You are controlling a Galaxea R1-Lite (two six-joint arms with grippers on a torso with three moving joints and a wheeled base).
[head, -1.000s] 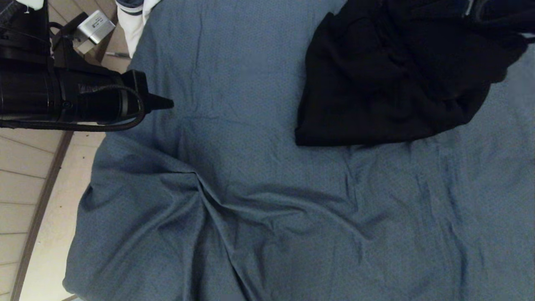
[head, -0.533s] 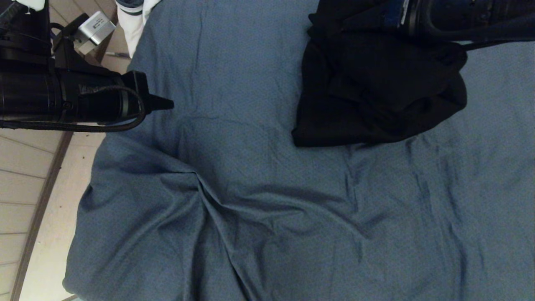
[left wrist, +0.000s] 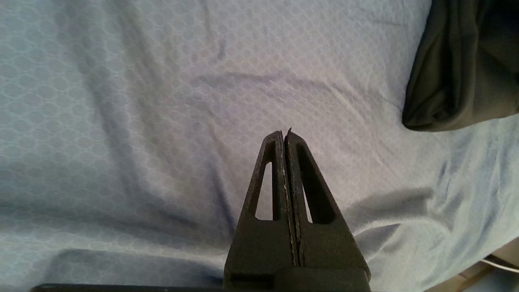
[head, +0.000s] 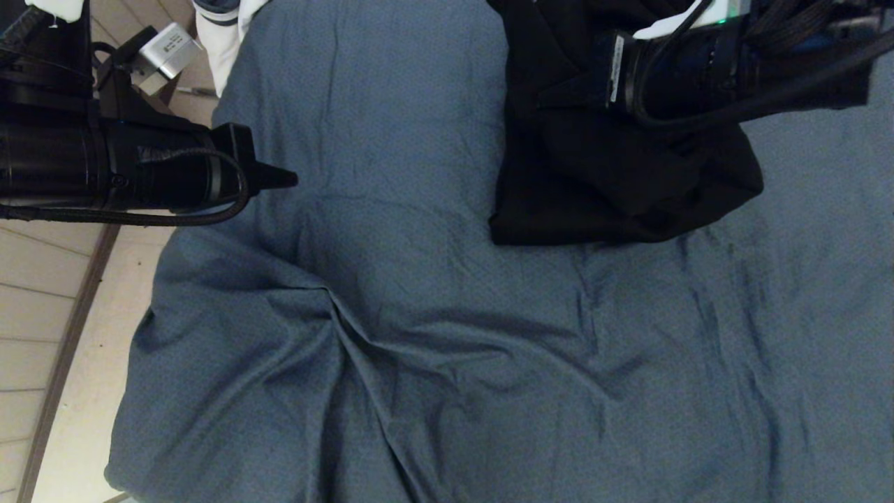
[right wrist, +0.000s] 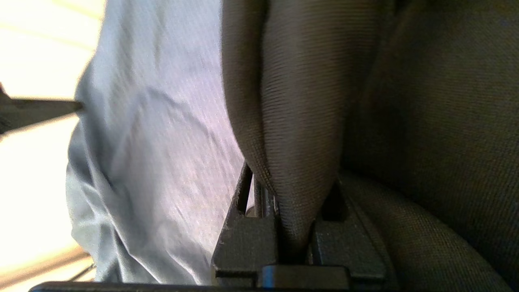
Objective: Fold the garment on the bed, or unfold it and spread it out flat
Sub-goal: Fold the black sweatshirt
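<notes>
The garment, a black hoodie, lies bunched at the far right of the blue-grey bed. My right arm reaches over it from the right. In the right wrist view my right gripper is shut on a thick fold of the garment, and the fabric hides its fingertips. My left gripper hovers at the bed's left edge, well apart from the garment. It is shut with nothing in it, and a corner of the garment shows off to one side of it.
The bed's left edge drops to a pale tiled floor. A white and navy cloth sits beyond the far left corner. The sheet is wrinkled in the near half.
My right arm has swung leftward into view, carrying the garment's right part over to the left, so the black pile is narrower. The left arm has stayed where it was.
</notes>
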